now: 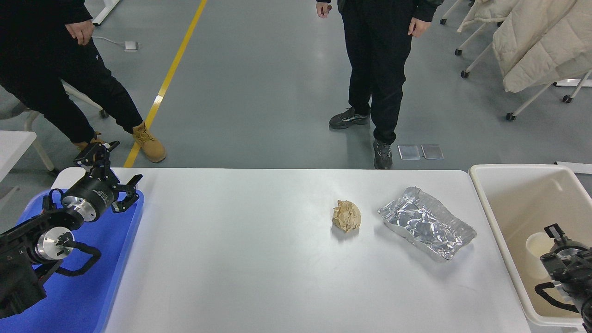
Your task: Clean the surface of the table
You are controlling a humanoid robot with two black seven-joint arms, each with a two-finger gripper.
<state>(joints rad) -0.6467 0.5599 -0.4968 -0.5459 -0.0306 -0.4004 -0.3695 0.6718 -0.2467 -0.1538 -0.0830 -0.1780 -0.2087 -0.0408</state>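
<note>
The white table surface carries a crumpled brown paper ball right of centre and a flattened silver foil bag beside it on the right. My right gripper comes in at the lower right edge, low inside the cream bin, right against a cream paper cup that sits in the bin. Whether it still holds the cup is unclear. My left gripper is parked open with nothing in it above the far end of the blue tray at the lower left.
Two people in black stand on the grey floor beyond the table's far edge, one at the upper left, one behind the middle. Chairs with cream jackets stand at the upper right. Another white table's corner shows at the left edge.
</note>
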